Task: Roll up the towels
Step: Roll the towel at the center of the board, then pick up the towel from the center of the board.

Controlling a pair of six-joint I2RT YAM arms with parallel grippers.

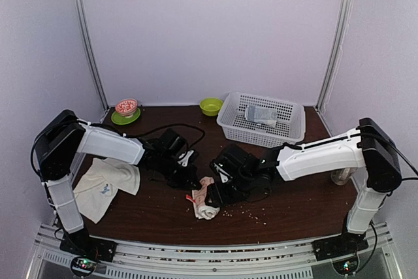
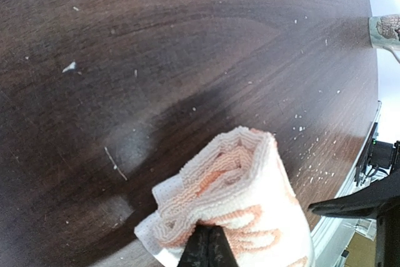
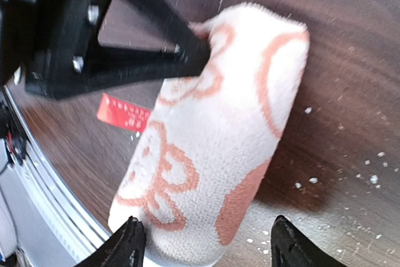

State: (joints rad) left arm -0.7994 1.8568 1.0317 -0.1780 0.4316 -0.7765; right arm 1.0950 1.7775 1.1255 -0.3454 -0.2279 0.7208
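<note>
Table (image 1: 157,220) | 2 towels (image 1: 104,187) — left end effector (image 2: 209,245) clamps patterned towel (image 2: 250,186); right end effector (image 3: 207,242) spread

A dark brown wood-grain desk (image 1: 150,217), speckled with pale crumbs (image 1: 251,212), stands in a booth of plain white walls (image 1: 209,31). Slim metal posts (image 1: 88,50) mark its back corners. A ribbed aluminium rail (image 1: 209,253) edges the front. The light is soft and even.

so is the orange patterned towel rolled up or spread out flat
Rolled up. The patterned towel lies on the table as a compact bundle, and the left wrist view shows its coiled layers at one end.
</note>
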